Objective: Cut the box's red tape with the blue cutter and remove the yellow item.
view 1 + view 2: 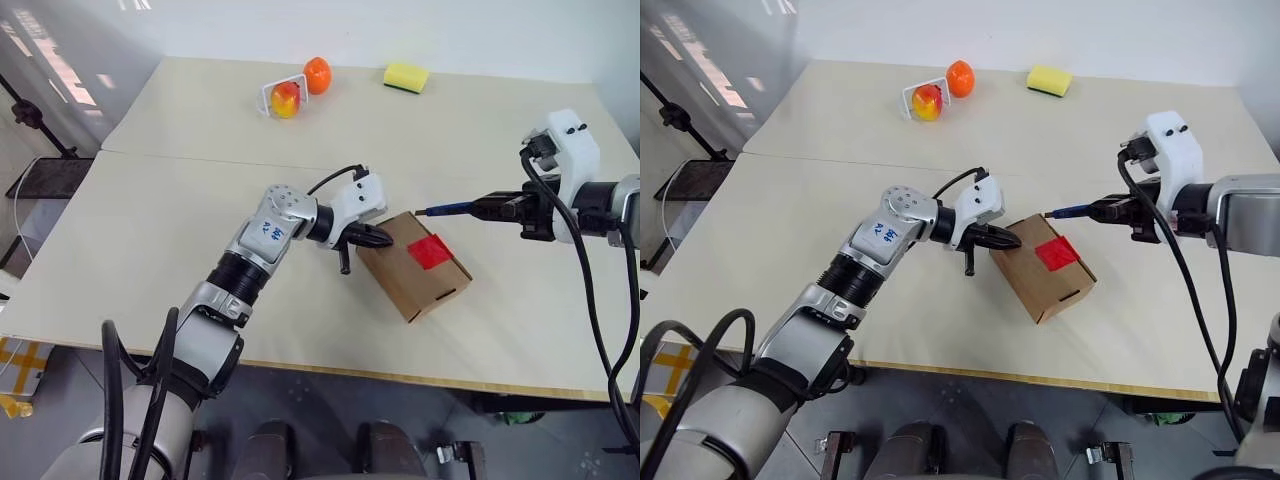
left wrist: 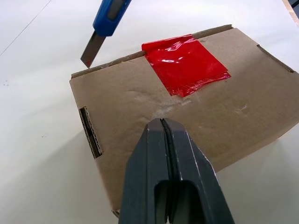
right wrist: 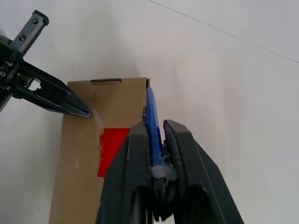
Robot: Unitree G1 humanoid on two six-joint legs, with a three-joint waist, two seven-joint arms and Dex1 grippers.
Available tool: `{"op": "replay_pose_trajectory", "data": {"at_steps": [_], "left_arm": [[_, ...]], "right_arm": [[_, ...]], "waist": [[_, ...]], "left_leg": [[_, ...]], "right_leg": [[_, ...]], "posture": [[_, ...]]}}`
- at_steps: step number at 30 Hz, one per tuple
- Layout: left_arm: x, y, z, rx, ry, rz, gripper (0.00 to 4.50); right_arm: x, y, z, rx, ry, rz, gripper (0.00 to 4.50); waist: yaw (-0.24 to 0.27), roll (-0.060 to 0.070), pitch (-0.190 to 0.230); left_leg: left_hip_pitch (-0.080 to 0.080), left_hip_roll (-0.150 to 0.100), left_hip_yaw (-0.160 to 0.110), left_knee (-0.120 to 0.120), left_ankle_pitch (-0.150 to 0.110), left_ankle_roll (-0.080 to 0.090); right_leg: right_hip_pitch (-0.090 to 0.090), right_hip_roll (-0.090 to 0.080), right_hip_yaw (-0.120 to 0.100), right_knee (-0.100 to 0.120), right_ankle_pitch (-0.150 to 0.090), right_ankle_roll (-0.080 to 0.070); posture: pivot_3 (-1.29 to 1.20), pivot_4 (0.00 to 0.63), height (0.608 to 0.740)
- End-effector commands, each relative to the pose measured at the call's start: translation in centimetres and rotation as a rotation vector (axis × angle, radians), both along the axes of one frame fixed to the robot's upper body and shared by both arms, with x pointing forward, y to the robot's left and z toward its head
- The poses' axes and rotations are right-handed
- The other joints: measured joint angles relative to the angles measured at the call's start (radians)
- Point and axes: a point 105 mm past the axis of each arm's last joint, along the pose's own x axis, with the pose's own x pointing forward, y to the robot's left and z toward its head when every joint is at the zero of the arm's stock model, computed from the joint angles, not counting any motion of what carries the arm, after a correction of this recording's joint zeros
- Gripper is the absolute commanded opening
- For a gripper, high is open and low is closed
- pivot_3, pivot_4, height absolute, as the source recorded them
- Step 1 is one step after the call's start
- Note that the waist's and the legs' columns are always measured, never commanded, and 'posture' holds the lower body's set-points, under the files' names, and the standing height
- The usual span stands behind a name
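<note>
The left gripper (image 1: 383, 238), jaws pressed together, steadies the box (image 1: 400, 278) while the right gripper (image 3: 158, 140), pinching the blue cutter (image 1: 448, 209), aims at the red tape (image 1: 432, 251).

Illumination is bright and even across the pale table (image 1: 180, 250). Daylight streaks enter at the upper left of the head views. Shadows are soft and short, lying just beside the box (image 1: 415, 265). The red tape (image 2: 184, 63) shows white glare patches on its glossy film. In both wrist views, the near fingers (image 2: 173, 182) are slightly soft; the carton surface is sharp.
</note>
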Motion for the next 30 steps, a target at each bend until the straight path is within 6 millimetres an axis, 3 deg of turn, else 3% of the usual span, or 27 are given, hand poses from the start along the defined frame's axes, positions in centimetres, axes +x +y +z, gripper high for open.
{"op": "replay_pose_trajectory", "data": {"at_steps": [1,10,19,30], "left_arm": [[-0.1,-0.2,-0.1,0.016,0.0,-0.005,0.0],[-0.1,-0.2,-0.1,0.015,0.001,-0.005,0.0],[-0.1,-0.1,-0.1,0.016,0.001,-0.004,0.0],[-0.2,-0.2,-0.2,0.017,0.002,-0.011,0.0]], "right_arm": [[-0.6,-0.6,1.6,-0.001,-0.06,-0.013,0.17],[-1.0,-1.5,-0.2,-0.01,0.003,-0.033,0.17],[-1.3,-0.1,2.7,0.013,-0.112,0.023,0.17],[-1.2,-1.0,0.2,-0.021,-0.023,-0.011,0.17]], "waist": [[0.0,0.0,0.0],[0.001,0.0,0.0],[0.0,0.0,0.0],[0.001,0.0,0.0]], "left_leg": [[0.0,0.0,0.0,0.0,0.0,0.0],[0.0,0.0,0.0,0.001,0.0,0.0],[-0.001,0.0,-0.001,0.001,0.0,0.0],[-0.001,0.0,0.0,0.002,0.0,0.001]], "right_leg": [[0.0,0.0,0.0,0.0,0.0,0.0],[0.0,-0.001,0.0,0.0,0.0,0.0],[0.0,-0.001,0.0,0.001,0.0,0.0],[0.0,-0.001,0.0,0.001,0.0,0.001]], "posture": [[0.0,0.15,0.74],[0.0,0.15,0.74],[0.0,0.15,0.74],[0.0,0.15,0.74]]}}
